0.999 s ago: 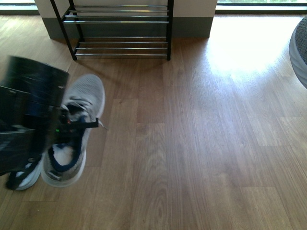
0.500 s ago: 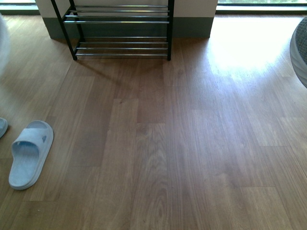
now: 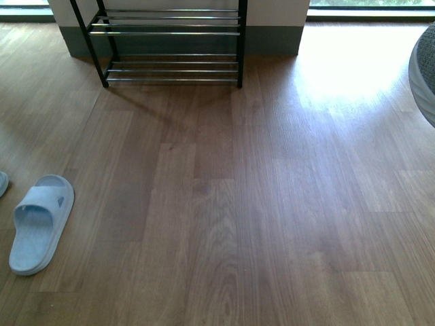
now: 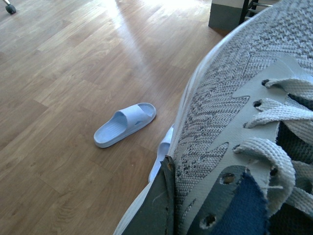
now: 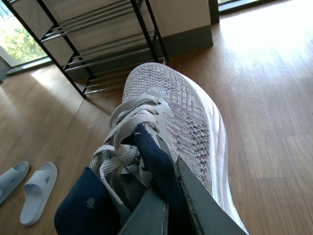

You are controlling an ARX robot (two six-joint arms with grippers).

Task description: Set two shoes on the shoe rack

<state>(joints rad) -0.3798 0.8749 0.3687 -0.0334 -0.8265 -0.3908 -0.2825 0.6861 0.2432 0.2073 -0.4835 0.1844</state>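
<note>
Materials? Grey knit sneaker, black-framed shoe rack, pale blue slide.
Grey knit sneaker: woven textile upper, matte, with a visible knit pattern; the white sole looks like foam or rubber.
Black-framed shoe rack: likely metal, with a dark painted frame and shiny chrome-looking bars.
Pale blue open-toe slide: probably moulded foam or rubber; smooth, matte, one-piece.

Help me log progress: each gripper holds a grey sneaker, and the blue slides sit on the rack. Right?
No. The slides lie on the floor, not on the rack; the front view shows it. The rest is right.
</note>
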